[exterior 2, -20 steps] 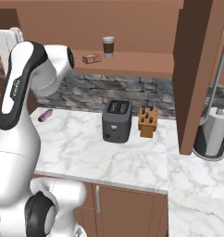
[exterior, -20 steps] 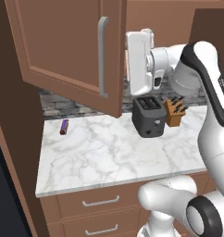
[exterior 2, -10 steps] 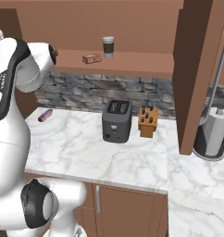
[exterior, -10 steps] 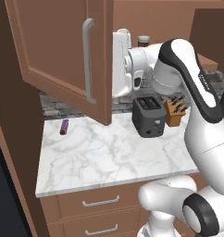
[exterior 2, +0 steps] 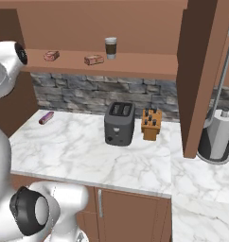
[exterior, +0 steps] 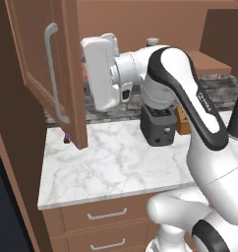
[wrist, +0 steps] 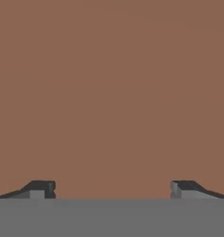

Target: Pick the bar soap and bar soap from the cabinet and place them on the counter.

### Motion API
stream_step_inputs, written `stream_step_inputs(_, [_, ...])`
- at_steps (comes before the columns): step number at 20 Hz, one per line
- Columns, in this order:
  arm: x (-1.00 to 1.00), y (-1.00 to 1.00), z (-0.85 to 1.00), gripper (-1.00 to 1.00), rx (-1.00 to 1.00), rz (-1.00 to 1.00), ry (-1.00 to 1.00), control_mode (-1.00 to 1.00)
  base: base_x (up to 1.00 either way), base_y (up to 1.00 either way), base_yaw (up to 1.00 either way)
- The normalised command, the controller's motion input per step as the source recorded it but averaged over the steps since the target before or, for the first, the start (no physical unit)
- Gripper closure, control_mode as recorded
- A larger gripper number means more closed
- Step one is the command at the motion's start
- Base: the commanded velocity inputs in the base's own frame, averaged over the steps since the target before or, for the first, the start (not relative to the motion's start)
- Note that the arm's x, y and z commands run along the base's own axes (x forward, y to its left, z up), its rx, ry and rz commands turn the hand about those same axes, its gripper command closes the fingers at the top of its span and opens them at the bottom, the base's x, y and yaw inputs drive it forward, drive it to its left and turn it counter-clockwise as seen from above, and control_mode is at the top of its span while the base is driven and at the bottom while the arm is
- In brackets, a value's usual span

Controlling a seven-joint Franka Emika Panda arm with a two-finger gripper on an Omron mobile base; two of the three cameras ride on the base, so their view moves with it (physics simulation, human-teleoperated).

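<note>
From the left, the open cabinet door (exterior: 52,74) hid most of the purple stick (exterior: 67,138). My arm hid the shelf; I couldn't see the jaws' tips there.

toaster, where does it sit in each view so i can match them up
Left base view: the toaster stands right of center on the counter, partly behind the arm.
Right base view: toaster at center on the counter.
Hand view: plain brown surface, no toaster.
Shared landmark: the knife block, right beside the toaster.
</note>
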Motion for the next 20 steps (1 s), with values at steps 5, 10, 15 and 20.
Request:
stream_step_inputs(5, [-0.32, 0.45, 0.00, -1.00, -0.05, -0.03, -0.24, -1.00, 0.00, 0.00, 0.00])
stream_step_inputs(10, [-0.22, 0.32, 0.00, -1.00, -0.05, -0.03, -0.22, -1.00, 0.00, 0.00, 0.00])
stream_step_inputs(15, [-0.32, -0.02, 0.00, -1.00, -0.04, -0.03, -0.25, -1.00, 0.00, 0.00, 0.00])
stream_step_inputs(20, [-0.49, -0.51, 0.00, -1.00, -0.02, 0.00, -0.29, -1.00, 0.00, 0.00, 0.00])
